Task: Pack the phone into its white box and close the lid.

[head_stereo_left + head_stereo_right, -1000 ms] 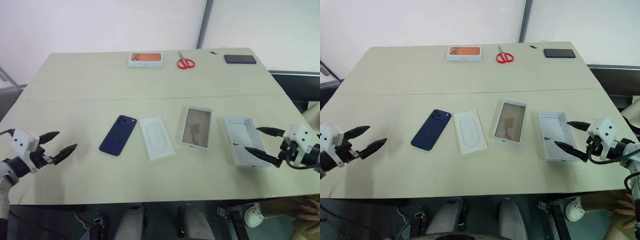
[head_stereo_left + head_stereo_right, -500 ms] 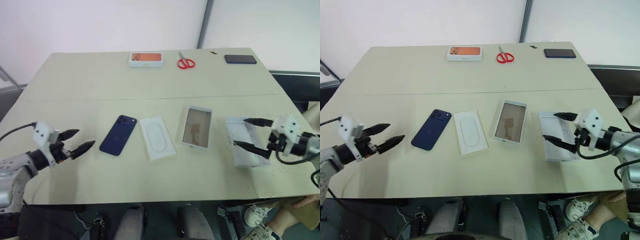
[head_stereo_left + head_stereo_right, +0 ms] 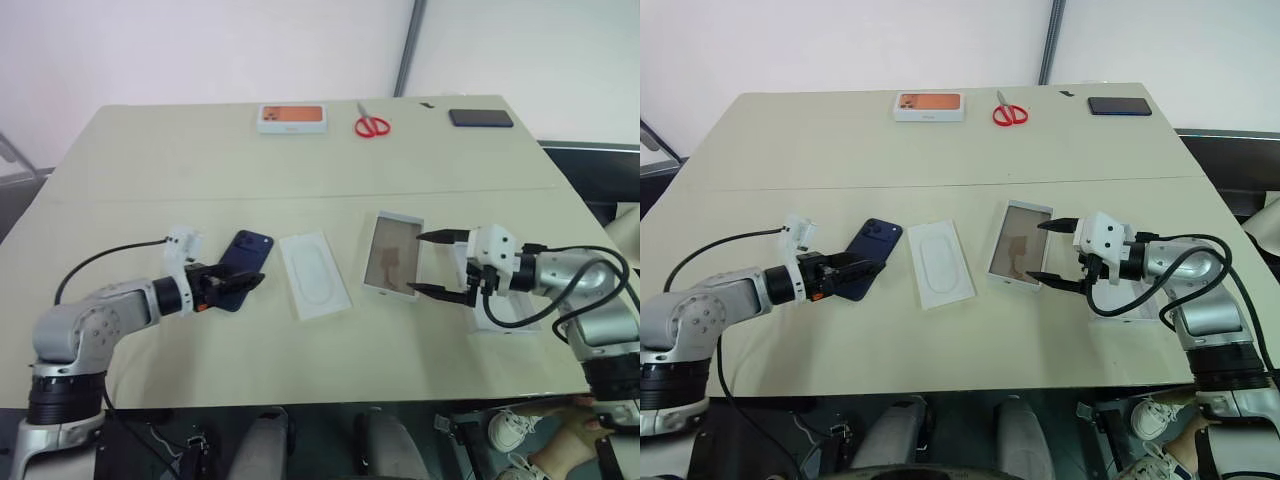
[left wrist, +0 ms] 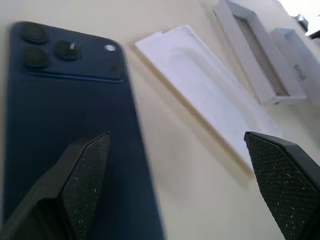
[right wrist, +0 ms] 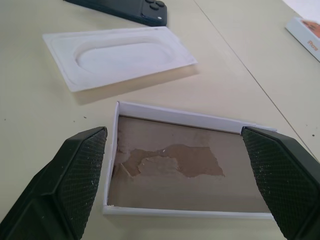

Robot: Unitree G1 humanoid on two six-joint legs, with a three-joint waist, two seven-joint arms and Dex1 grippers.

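The left gripper (image 3: 243,283) hangs wide open at the phone's near end, one finger over its glossy back. The phone (image 3: 241,270) lies flat on the table (image 3: 180,160), camera bump toward 12 o'clock. At its 3 o'clock lie the white insert (image 3: 313,274), then the white box (image 3: 391,255). The right gripper (image 3: 434,264), jaws spread and empty, faces the box's 3 o'clock side; the lid (image 3: 507,318) sits under that arm

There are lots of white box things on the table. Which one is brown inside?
The shallow white box right in front of the right hand. Its floor is brownish cardboard; the flat insert beside it is white all over.
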